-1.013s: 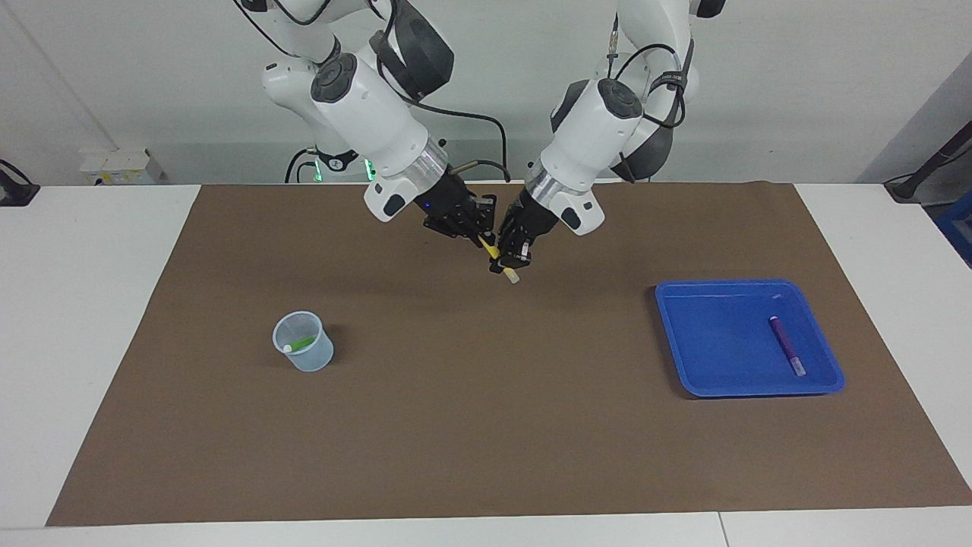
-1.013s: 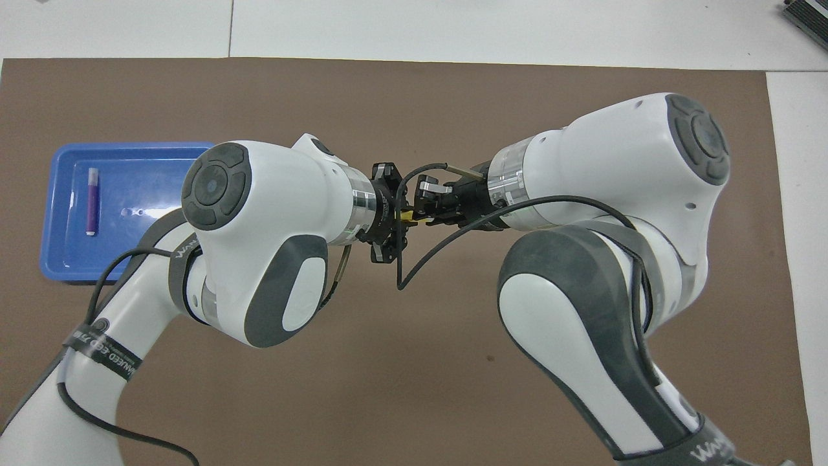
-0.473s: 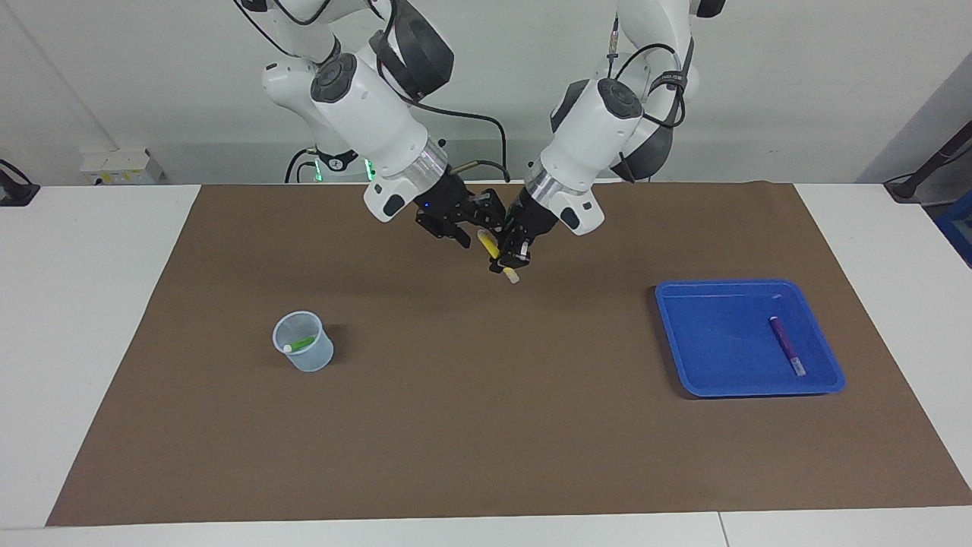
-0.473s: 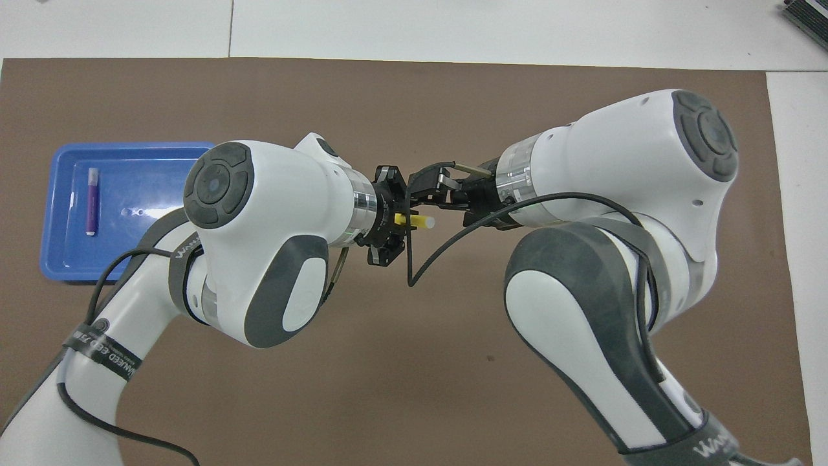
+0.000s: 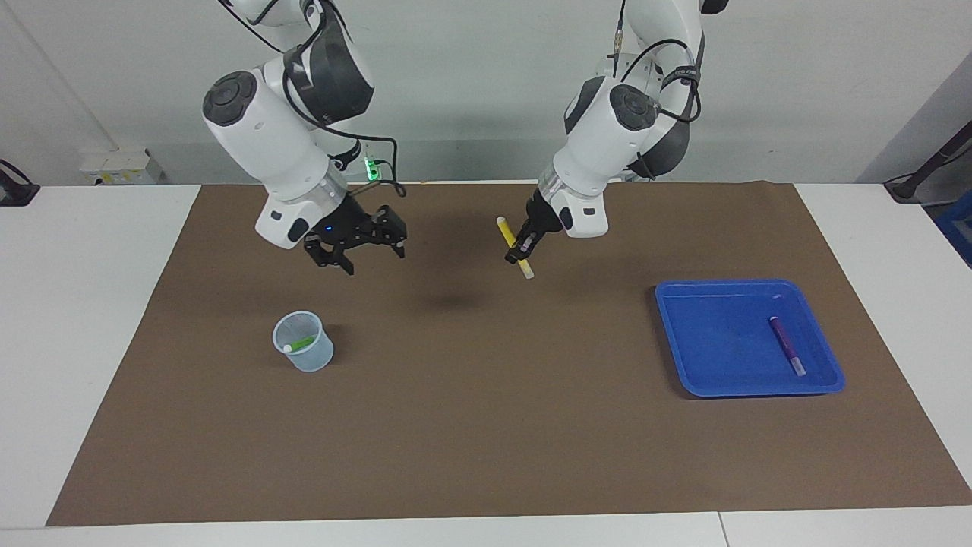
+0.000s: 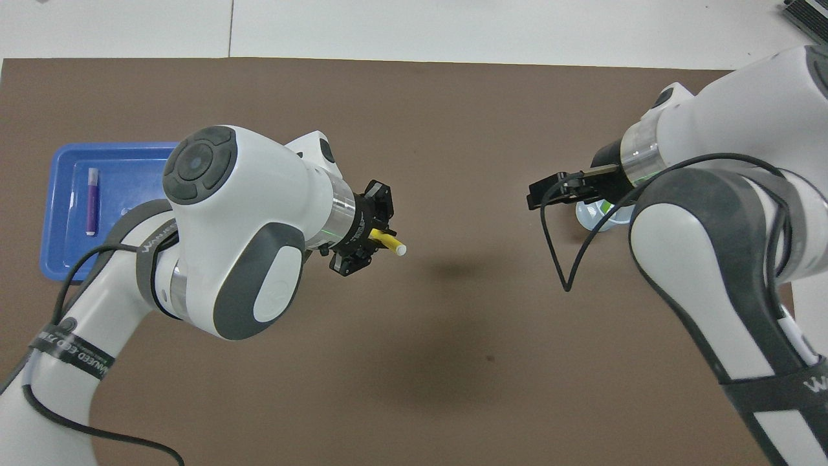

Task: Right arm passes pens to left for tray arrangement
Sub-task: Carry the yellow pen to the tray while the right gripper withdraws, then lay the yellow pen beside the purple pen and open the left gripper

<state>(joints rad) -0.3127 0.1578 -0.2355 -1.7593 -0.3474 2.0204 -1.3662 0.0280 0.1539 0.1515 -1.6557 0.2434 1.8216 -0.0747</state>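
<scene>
Near the centre top of the facing frame, the left gripper (image 5: 520, 248) held the yellow pen (image 5: 514, 248) clamped at a slant above the brown mat (image 5: 486, 425). At upper left, the right gripper (image 5: 360, 247) hung spread wide and empty over the mat, above the translucent cup (image 5: 304, 352) containing the green pen (image 5: 301, 344). At right, the purple pen (image 5: 787, 346) lay in the blue tray (image 5: 706, 342).

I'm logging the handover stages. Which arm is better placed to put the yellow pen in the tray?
Left. The left gripper is shut on the yellow pen, nearer the blue tray; the right gripper hangs open above the cup.
</scene>
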